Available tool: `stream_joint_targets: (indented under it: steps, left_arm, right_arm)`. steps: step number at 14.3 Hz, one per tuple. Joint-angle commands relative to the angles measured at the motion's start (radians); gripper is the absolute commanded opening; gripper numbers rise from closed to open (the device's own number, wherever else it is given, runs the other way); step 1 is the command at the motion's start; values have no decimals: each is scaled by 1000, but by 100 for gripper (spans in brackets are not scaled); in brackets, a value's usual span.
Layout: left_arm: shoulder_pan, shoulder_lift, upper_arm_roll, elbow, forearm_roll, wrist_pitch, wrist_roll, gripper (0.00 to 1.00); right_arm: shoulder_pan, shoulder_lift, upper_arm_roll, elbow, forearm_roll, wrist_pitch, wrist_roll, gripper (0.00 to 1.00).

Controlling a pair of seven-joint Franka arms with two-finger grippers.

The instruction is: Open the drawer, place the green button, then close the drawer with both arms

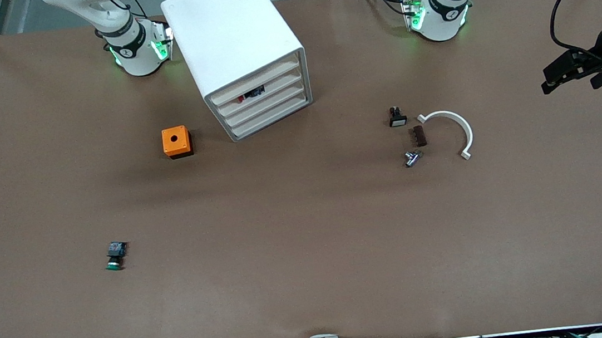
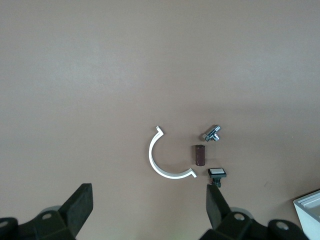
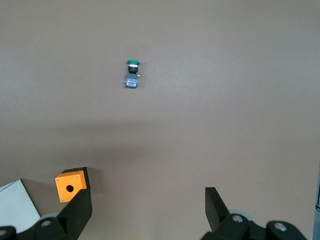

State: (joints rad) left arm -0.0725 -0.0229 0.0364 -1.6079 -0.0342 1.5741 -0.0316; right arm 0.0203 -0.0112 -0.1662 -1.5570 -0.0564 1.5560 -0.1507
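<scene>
The white cabinet (image 1: 238,47) stands between the two arm bases, its four drawer fronts facing the front camera. The drawer (image 1: 267,107), third from the top, is shut. The button (image 1: 115,256), with its green cap, lies on the table toward the right arm's end, nearer the front camera than the orange box; it also shows in the right wrist view (image 3: 132,74). My right gripper (image 3: 148,210) is open and empty, high over the table beside the orange box. My left gripper (image 2: 150,210) is open and empty, high over the table beside the white clamp, and shows at the front view's edge (image 1: 574,78).
An orange box with a hole (image 1: 176,142) sits beside the cabinet. A black button with a white cap (image 1: 397,117), a brown block (image 1: 418,136), a metal fitting (image 1: 412,158) and a white half-ring clamp (image 1: 450,128) lie toward the left arm's end.
</scene>
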Motion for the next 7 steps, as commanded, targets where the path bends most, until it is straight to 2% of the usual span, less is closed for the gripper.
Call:
stream_joint_targets:
  steps: [1,7]
  left_arm:
    - [14,-2,-10,6,10,-13,18,100]
    - [17,8,-7,5,8,-20,12,100]
  right_arm:
    - [-17,14,11,25,-3,-13,-12,100]
    - [-16,17,13,25,-2,-14,-3,100]
